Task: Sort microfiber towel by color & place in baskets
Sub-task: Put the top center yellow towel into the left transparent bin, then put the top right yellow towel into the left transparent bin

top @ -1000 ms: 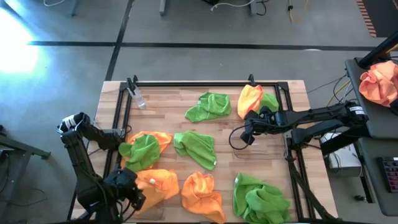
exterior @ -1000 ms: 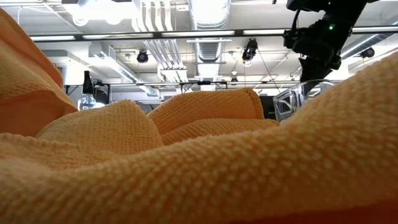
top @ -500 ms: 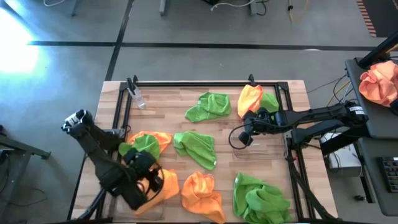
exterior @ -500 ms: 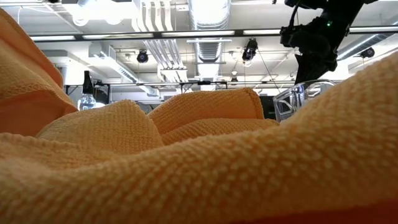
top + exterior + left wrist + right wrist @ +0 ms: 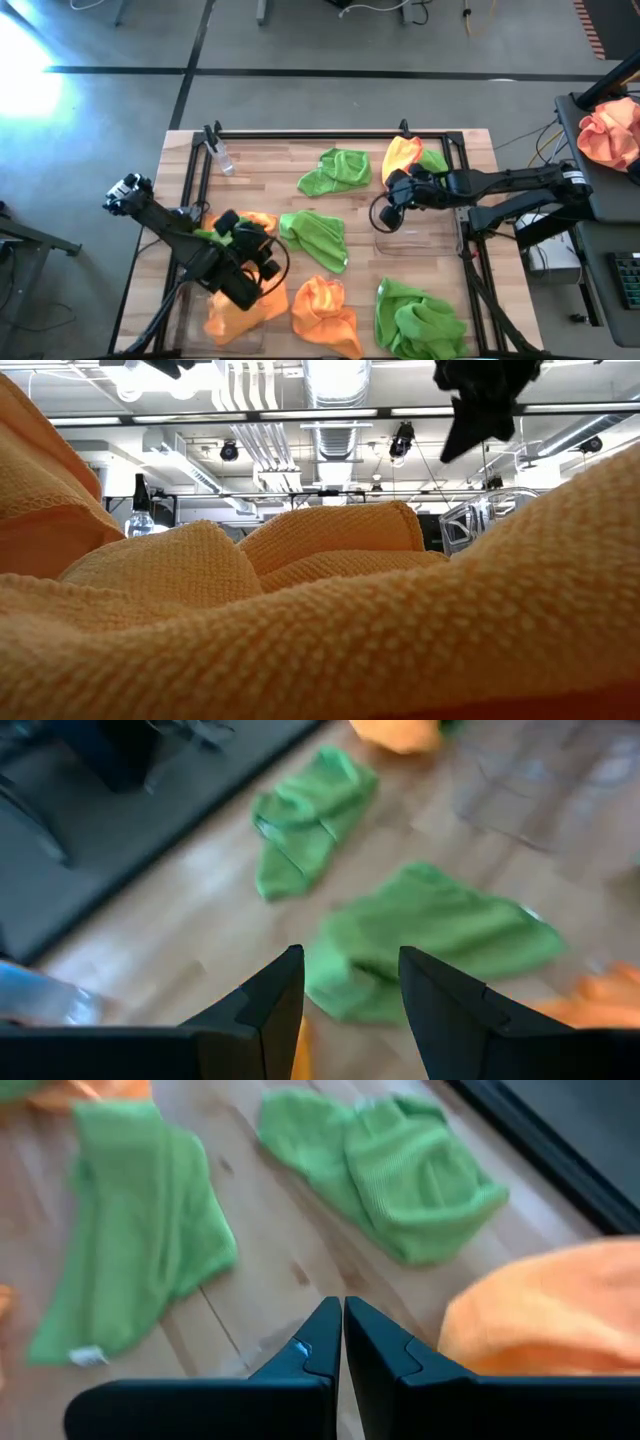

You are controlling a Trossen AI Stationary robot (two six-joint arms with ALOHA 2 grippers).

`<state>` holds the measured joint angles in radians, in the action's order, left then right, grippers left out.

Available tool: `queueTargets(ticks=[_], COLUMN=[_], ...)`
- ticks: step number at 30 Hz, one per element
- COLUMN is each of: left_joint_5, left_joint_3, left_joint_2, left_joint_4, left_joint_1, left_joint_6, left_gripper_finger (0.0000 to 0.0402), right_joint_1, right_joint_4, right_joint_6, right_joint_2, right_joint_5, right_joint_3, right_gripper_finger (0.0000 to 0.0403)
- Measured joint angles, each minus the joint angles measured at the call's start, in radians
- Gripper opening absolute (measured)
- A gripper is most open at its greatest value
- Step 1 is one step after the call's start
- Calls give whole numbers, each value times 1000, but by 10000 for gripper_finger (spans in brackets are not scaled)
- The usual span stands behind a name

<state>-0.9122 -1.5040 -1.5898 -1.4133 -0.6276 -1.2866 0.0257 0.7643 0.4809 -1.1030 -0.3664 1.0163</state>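
Note:
Orange and lime green microfiber towels lie scattered on the wooden table. Orange ones fill the see-through basket at the near left. My left gripper hangs open above that basket's far right edge, nothing between its fingers; a green towel lies ahead of it. My right gripper is shut and holds nothing, raised over the left end of the second see-through basket at the right. Other towels: green, orange on green, green, orange, green.
A black frame rims the table's far side and its ends. A small clear bottle stands at the far left. A peach cloth lies on a side stand beyond the table's right edge. An orange towel fills the low view.
My left gripper has swung from the table's near left corner toward the right and far side, rising a little and rolling its wrist, its fingers staying open. My right gripper has risen a little, still shut. The towels have not moved.

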Motion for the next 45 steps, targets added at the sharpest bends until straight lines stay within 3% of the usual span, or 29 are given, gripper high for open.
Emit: queueTargets(ticks=[10, 14, 20, 27, 34, 37, 45], left_joint_5=[-50, -33, 132, 221, 399, 453, 486], left_joint_3=[16, 37, 116, 229, 429, 496, 606], left_joint_2=[2, 6, 16, 71, 182, 227, 312], left_joint_4=[41, 235, 670, 772, 1135, 1218, 1243], left_joint_1=[253, 352, 461, 531, 607, 637, 682], left_joint_6=[353, 598, 975, 1016, 1058, 1058, 1061], left_gripper_finger=[149, 149, 149, 149, 149, 149, 149], right_joint_1=[0, 0, 0, 0, 0, 0, 0], right_joint_4=[-4, -7, -6, -6, 2, 27, 263], right_joint_6=[-89, -93, -90, -89, -97, -94, 21], right_joint_2=[0, 0, 0, 0, 0, 0, 0], right_joint_5=[-84, -111, -111, -81, -53, -78, -133], right_joint_3=[145, 170, 169, 165, 160, 160, 197], right_gripper_finger=[13, 13, 13, 13, 13, 13, 13])
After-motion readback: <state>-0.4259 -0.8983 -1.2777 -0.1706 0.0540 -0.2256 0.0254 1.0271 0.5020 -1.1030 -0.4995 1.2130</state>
